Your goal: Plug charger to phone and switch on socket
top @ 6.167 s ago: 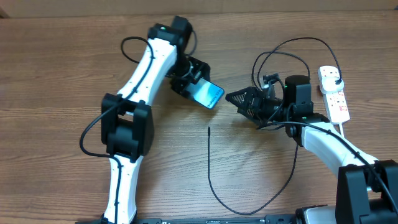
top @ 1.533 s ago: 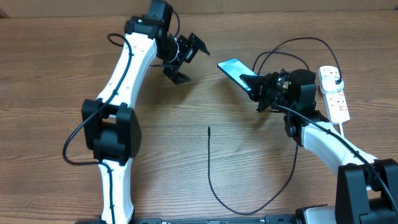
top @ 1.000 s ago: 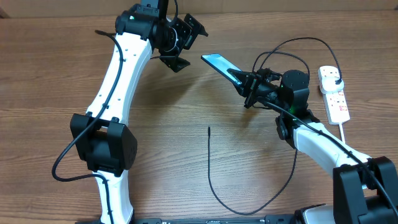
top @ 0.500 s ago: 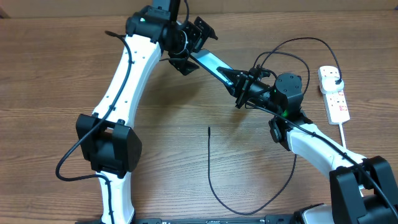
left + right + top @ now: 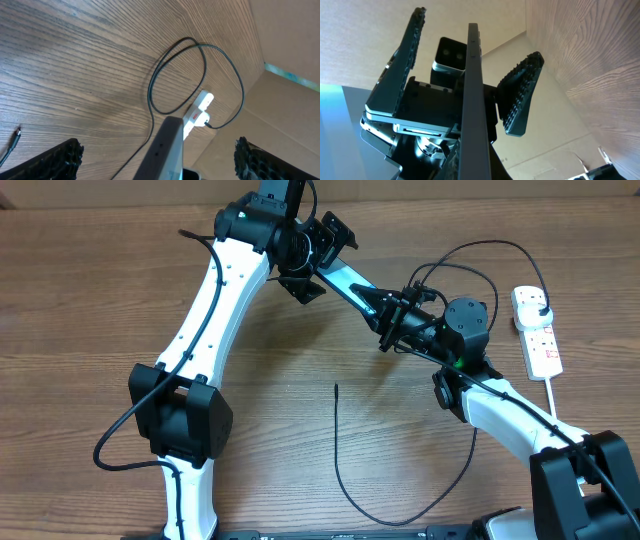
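Right gripper (image 5: 392, 322) fingers are clamped on the near-right end of the phone (image 5: 347, 280), which is held up off the bench (image 5: 100, 330). Its long axis runs diagonally, free end pointing far-left, screen side up. Left gripper (image 5: 322, 260) fingers are spread wide, one on each side of that free end, with a gap on both sides in the left wrist view. Charger (image 5: 336, 440) lies on the bench near-centre, tip pointing far and well apart from the phone; socket (image 5: 541, 340) sits far right.

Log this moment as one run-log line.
phase: phone handover | right hand: shut on phone | left hand: open, straddling phone's far end | charger: on table, tip free | socket: untouched
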